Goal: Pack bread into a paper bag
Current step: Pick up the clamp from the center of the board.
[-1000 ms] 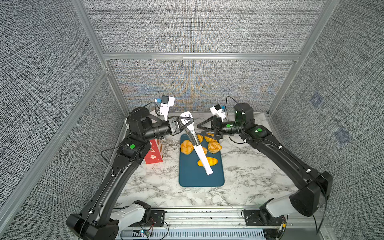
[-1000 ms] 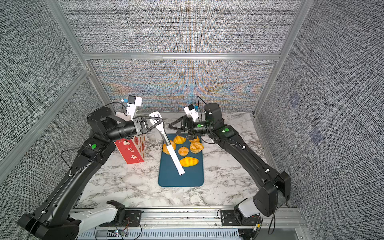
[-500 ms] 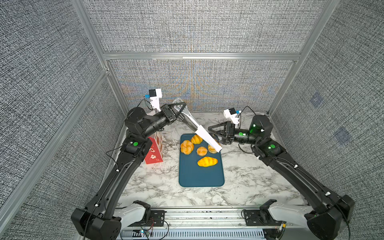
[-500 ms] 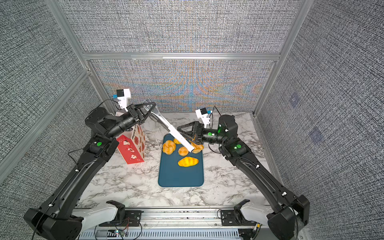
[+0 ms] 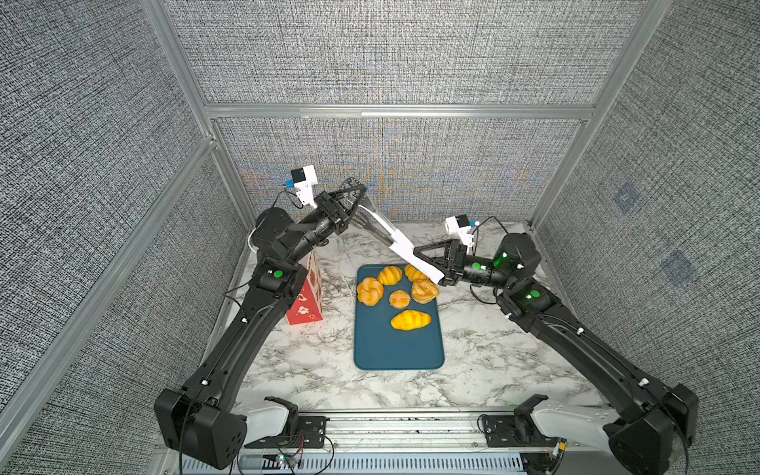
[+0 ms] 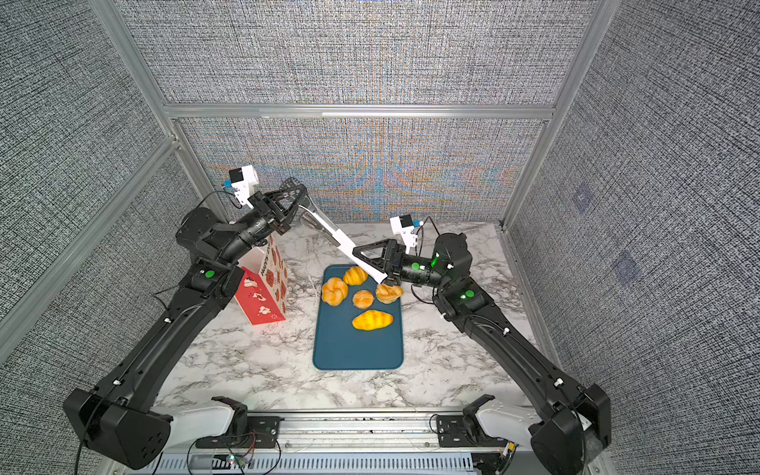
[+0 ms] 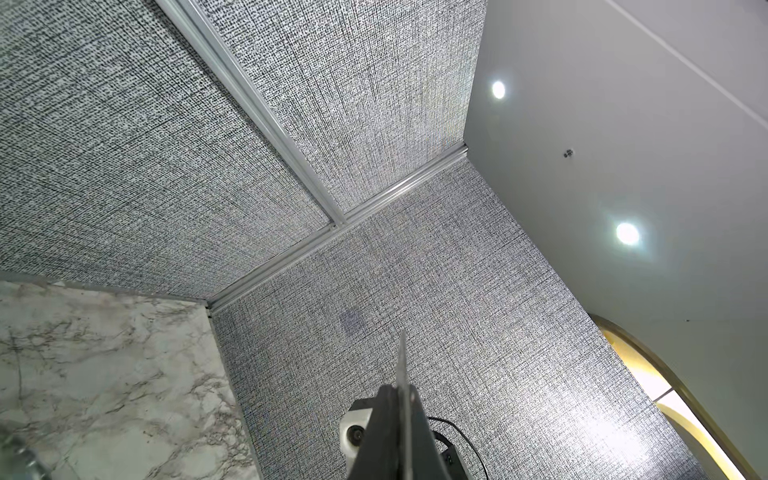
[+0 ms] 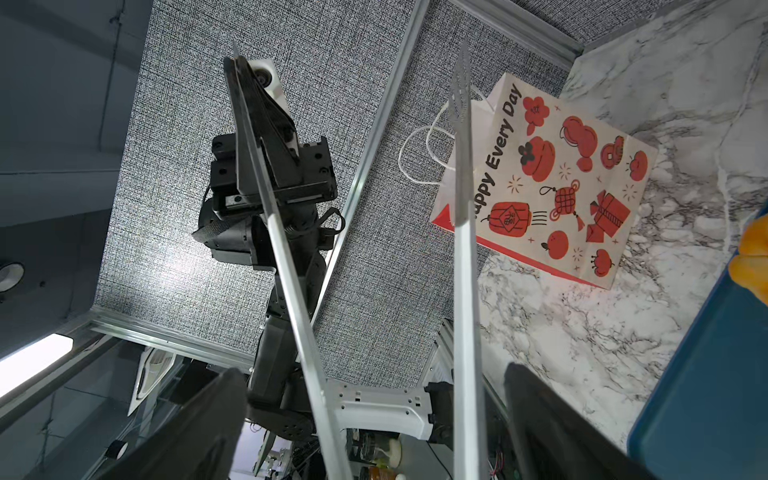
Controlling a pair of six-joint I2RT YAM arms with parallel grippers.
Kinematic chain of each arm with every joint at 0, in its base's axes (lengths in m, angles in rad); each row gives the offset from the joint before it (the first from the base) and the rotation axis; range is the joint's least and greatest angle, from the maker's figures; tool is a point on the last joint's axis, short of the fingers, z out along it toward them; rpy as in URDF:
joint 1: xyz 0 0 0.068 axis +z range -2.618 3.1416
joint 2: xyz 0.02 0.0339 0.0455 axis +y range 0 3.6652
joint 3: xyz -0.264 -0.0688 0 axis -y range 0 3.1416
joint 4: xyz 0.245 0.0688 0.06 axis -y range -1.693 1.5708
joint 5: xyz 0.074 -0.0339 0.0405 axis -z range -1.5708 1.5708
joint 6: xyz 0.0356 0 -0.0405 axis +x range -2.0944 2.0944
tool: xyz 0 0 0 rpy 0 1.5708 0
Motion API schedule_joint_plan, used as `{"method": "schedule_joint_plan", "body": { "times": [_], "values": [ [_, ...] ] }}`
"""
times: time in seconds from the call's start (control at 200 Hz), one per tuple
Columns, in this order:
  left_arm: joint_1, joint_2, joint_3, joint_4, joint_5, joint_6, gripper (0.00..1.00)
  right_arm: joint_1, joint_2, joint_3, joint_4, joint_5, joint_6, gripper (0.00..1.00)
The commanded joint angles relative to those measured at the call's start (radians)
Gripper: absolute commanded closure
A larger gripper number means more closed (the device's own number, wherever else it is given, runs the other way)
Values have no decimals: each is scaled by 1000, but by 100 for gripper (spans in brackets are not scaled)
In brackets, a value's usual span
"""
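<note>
Two fingers [image 7: 376, 436] of the left gripper [image 5: 358, 194] are pressed together on one arm of a pair of metal tongs [image 5: 382, 230], near that arm's slotted tip. The left wrist view shows the thin blade edge-on, pinched between them. In the right wrist view the second tong arm runs free beside the clamped one, and the two spread apart toward their tips.

From that grip the tongs slope down above the table toward the right gripper [image 5: 427, 266]. Its fingers [image 8: 561, 436] stand spread wide on either side of the white handle end. The right wrist view shows a gap between each finger and the nearer tong arm, so this gripper holds nothing.

Beneath the handle end, six pieces of bread [image 5: 399, 299] lie on a dark blue tray [image 5: 399, 349], all in its far half: three croissants, two twisted knots and a round bun. One croissant at the far edge is partly hidden by the tongs.

Farther out, the paper bag [image 6: 267, 288] stands on the marble tabletop [image 5: 473, 329] to the left of the tray and apart from it, under the left arm. Its white printed front faces the tray, its red side faces the camera, and its mouth is open at the top with white cord handles.
</note>
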Motion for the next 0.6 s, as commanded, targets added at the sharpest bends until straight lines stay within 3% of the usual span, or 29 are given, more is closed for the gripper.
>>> {"method": "schedule_joint_plan", "body": {
  "times": [0.0, 0.596],
  "values": [
    [-4, 14, 0, 98, 19, -86, 98, 4, 18, 29, 29, -13, 5, 1],
    [-2, 51, 15, 109, 91, -96, 98, 18, 103, 112, -2, -36, -12, 1]
  ]
}}
